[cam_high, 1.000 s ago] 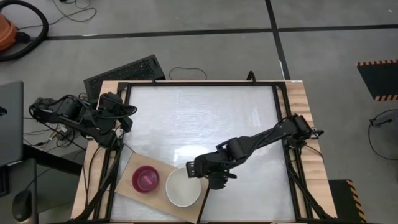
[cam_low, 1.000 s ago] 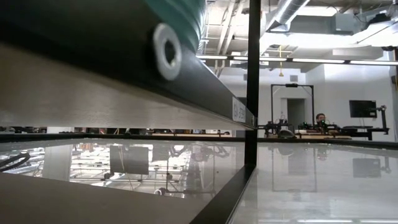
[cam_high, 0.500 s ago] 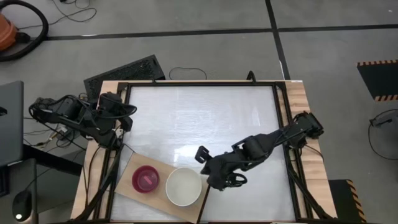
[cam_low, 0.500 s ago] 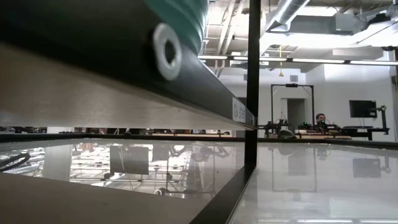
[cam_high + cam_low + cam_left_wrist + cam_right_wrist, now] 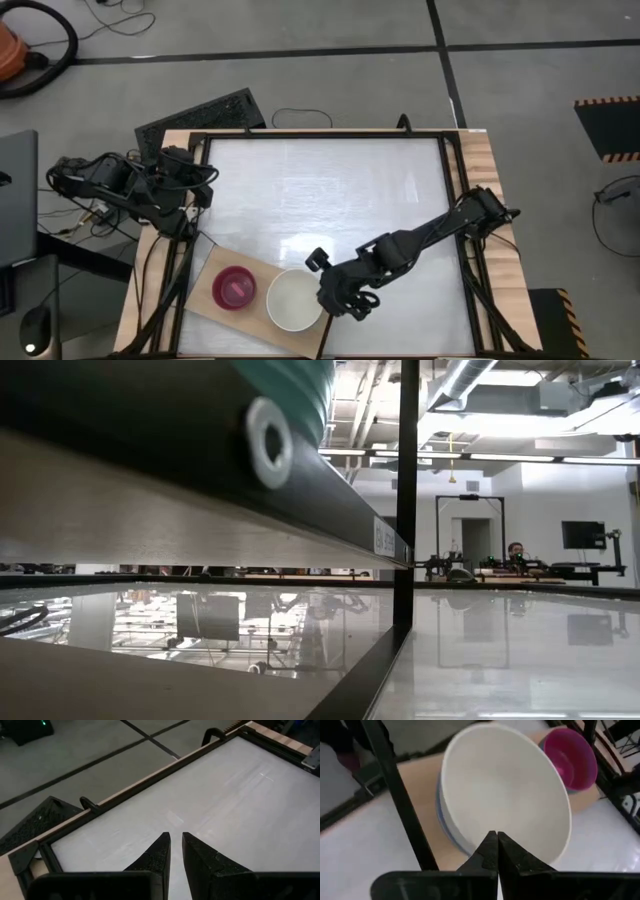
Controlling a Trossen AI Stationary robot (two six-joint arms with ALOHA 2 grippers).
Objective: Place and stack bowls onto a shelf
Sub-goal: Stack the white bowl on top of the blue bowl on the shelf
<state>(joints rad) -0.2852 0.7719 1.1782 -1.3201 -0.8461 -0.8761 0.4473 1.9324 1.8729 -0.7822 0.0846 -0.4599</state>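
The shelf (image 5: 213, 322), a pale wood board, lies at the table's near left. On it a cream white bowl (image 5: 293, 301) sits nested in a slate blue bowl (image 5: 443, 822), with a magenta bowl (image 5: 234, 289) to their left. My right gripper (image 5: 330, 297) is shut, its fingertips (image 5: 495, 839) at the white bowl's right rim. My left gripper (image 5: 176, 837) waits shut at the table's far left corner, over bare tabletop. My right gripper's shut fingertips stand over the cream white bowl's rim (image 5: 475, 851) on its right side, coming slanting from the table's right. The fingers hide the spot, so I cannot tell whether they touch the bowl. The bowl rests on the slate blue bowl.
A black frame rail (image 5: 395, 800) runs between the white tabletop (image 5: 330, 190) and the shelf. The black frame (image 5: 452, 180) rims the table. In the low view a black rail (image 5: 200, 460) blocks a thin strip of the table.
My right gripper has drawn back from the white bowl toward the table's right edge, then come toward the near edge and back to the bowl's right rim. The bowls have stayed in place on the shelf.
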